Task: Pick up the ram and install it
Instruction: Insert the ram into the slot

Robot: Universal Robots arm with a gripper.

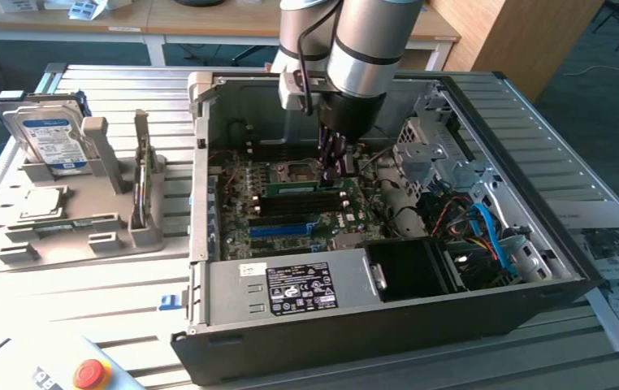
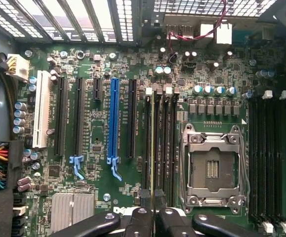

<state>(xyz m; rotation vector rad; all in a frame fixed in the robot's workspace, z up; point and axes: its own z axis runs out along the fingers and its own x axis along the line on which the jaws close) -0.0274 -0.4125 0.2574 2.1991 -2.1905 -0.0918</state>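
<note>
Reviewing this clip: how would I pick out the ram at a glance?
Look inside the open computer case, on the motherboard beside the processor socket. The ram is the thin green stick held by the gripper, next to empty black slots.

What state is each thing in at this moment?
end effector: shut on the ram
ram: held edge-on among the memory slots, seating unclear
computer case: side open
CPU socket: exposed
blue slot: empty
hard drive: upright in its stand
</note>
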